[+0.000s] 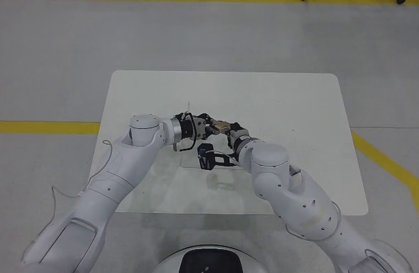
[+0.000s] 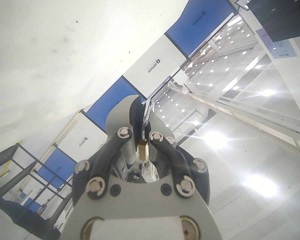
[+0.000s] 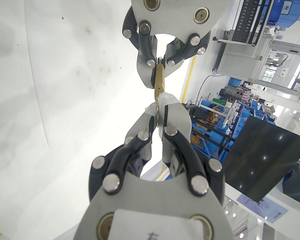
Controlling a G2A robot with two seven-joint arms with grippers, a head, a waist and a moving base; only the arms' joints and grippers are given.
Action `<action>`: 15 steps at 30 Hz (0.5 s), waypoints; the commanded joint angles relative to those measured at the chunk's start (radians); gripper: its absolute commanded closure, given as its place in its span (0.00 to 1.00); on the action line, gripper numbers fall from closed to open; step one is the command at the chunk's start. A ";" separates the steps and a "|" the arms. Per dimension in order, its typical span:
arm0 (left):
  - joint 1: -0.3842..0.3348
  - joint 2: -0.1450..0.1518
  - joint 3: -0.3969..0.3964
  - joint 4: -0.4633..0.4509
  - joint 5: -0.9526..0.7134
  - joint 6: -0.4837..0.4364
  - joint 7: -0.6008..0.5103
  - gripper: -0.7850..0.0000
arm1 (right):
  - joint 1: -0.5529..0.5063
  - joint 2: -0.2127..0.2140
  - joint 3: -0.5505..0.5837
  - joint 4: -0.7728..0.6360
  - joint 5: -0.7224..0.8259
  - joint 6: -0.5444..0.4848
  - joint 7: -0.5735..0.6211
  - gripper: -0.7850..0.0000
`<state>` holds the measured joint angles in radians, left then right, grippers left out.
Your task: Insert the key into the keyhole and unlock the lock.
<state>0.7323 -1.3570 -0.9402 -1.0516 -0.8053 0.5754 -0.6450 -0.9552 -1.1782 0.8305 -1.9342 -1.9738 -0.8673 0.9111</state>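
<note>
Both grippers meet above the middle of the white table point(image 1: 298, 102). My left gripper point(image 1: 209, 124) is shut on a small brass padlock point(image 1: 222, 125), which the left wrist view shows as a brass block point(image 2: 143, 151) between the fingers, with a silver metal piece point(image 2: 147, 112) at their tips. In the right wrist view the padlock point(image 3: 160, 76) juts from the left gripper point(image 3: 157, 82) toward my right gripper point(image 3: 158, 108). The right gripper point(image 1: 230, 134) is shut on a silver key point(image 3: 159, 117), whose end meets the padlock's lower end. The keyhole itself is hidden.
The tabletop around the grippers is bare white with a few small dark specks point(image 3: 86, 29). A yellow floor line point(image 1: 46, 127) runs past the table on both sides. Racks and blue benches point(image 3: 215, 126) stand far off in the room.
</note>
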 commanded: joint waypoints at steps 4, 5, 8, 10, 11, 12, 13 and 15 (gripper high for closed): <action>0.000 0.000 -0.001 0.000 0.005 -0.002 -0.014 1.00 | 0.005 -0.008 0.000 0.009 -0.001 -0.001 0.006 1.00; 0.000 0.000 -0.001 0.000 0.006 -0.003 -0.016 1.00 | 0.005 -0.009 0.000 0.010 -0.001 -0.002 0.005 1.00; -0.001 -0.001 -0.002 0.002 0.006 -0.003 -0.023 1.00 | 0.009 -0.014 -0.003 0.015 0.000 -0.005 0.007 1.00; -0.002 -0.001 -0.002 0.003 0.007 -0.004 -0.025 1.00 | 0.013 -0.018 -0.004 0.018 0.001 -0.005 0.010 1.00; -0.002 -0.001 -0.002 0.003 0.008 -0.005 -0.026 1.00 | 0.014 -0.020 -0.004 0.018 0.002 -0.005 0.011 1.00; -0.003 -0.002 -0.003 0.004 0.007 -0.005 -0.028 1.00 | 0.015 -0.021 -0.003 0.018 0.002 -0.004 0.013 1.00; -0.003 -0.002 -0.004 0.006 0.007 -0.006 -0.029 1.00 | 0.015 -0.022 -0.001 0.018 0.002 -0.003 0.015 1.00; -0.004 -0.002 -0.007 0.008 0.007 -0.008 -0.030 1.00 | 0.013 -0.024 0.004 0.017 0.005 -0.004 0.018 0.85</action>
<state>0.7285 -1.3587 -0.9456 -1.0449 -0.7978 0.5685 -0.6745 -0.9407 -1.2017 0.8314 -1.9166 -1.9703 -0.8707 0.9279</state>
